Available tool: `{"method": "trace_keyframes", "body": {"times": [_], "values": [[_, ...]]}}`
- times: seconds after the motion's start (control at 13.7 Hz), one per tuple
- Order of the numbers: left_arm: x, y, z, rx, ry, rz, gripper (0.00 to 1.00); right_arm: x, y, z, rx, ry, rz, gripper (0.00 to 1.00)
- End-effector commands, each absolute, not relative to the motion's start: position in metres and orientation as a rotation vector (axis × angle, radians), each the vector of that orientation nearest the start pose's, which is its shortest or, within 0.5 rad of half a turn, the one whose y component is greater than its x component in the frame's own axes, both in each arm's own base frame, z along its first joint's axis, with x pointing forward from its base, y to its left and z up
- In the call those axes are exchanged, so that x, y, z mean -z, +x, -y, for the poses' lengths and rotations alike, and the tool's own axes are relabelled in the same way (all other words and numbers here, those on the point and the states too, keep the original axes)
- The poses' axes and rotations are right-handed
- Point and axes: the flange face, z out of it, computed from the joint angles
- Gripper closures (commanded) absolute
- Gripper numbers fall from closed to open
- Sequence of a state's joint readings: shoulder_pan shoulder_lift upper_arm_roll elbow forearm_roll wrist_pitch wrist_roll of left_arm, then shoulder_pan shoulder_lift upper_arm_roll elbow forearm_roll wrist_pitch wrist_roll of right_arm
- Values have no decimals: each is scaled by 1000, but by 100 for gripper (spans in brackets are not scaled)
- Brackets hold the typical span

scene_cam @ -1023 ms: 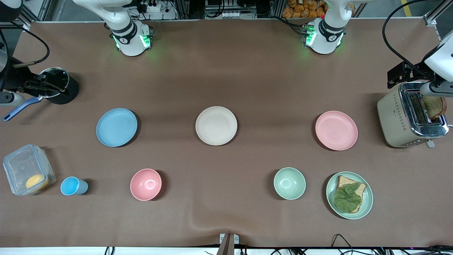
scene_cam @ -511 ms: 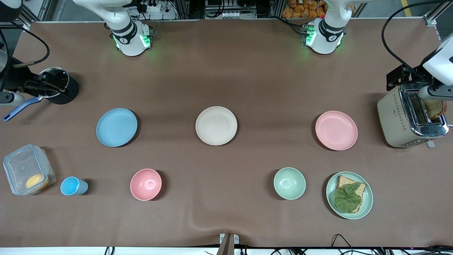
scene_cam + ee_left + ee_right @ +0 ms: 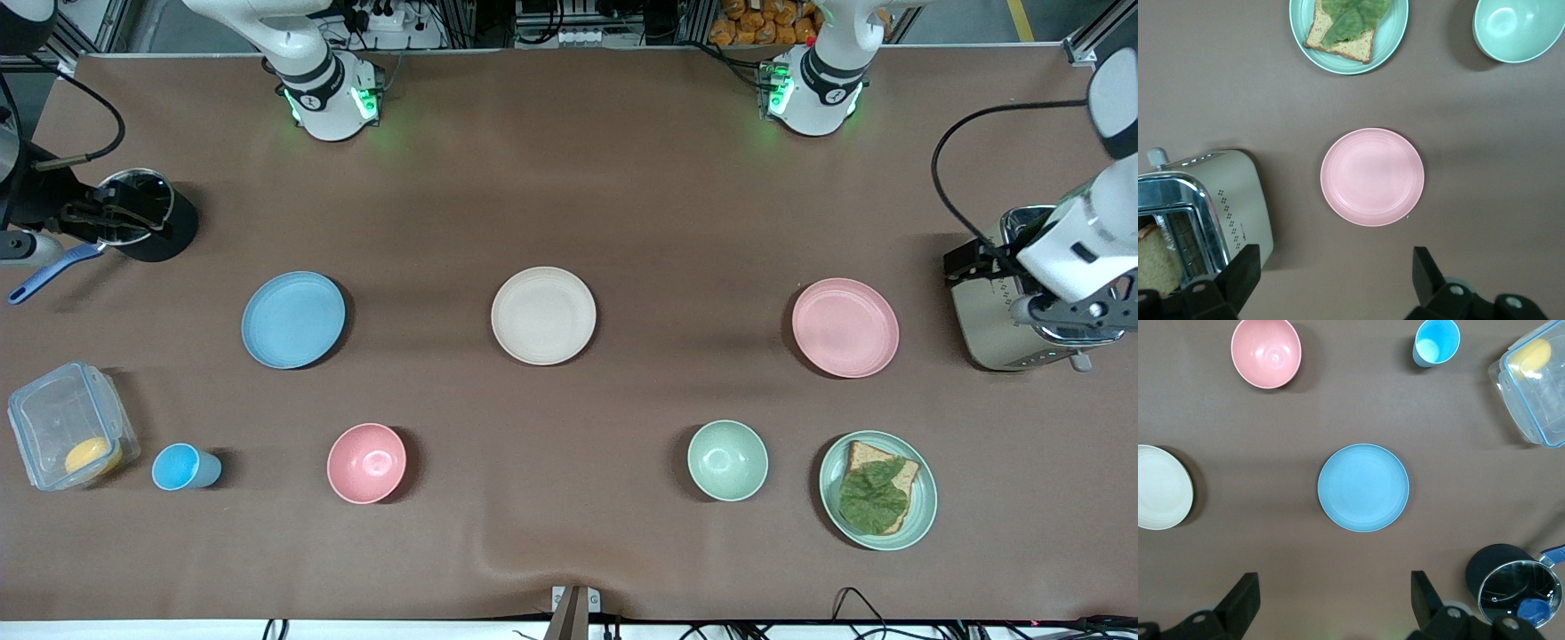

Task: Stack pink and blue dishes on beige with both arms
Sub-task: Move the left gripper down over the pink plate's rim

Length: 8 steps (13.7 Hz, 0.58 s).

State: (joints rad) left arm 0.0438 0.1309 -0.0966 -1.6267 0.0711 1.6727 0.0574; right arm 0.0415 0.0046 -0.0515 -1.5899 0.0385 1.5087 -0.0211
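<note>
So far nothing is stacked: the beige plate (image 3: 543, 315) lies bare at the middle of the bench (image 3: 569, 196), with the pink plate (image 3: 845, 327) well apart toward the left arm's end and the blue plate (image 3: 292, 319) well apart toward the right arm's end. The left gripper (image 3: 1331, 277) hangs over the toaster (image 3: 1000, 311) beside the pink plate, fingers (image 3: 1426, 270) spread wide and empty, and the right gripper (image 3: 1331, 597), likewise open and empty, is probably up by the black pot (image 3: 147, 213), at the left edge of the front view. This looks like the approach step, so next each arm must drop to its plate's shallow rim and pinch it.
</note>
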Motion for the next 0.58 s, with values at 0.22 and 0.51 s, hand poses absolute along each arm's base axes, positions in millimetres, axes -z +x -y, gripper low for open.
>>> {"method": "trace_keyframes", "body": {"times": [0.22, 0.51], "values": [[-500, 591, 20, -157, -3084, -221, 0, -610, 549, 3, -139, -3095, -8, 0], [-467, 586, 17, -131, -3081, -228, 0, -610, 549, 3, -139, -3095, -8, 0]]}}
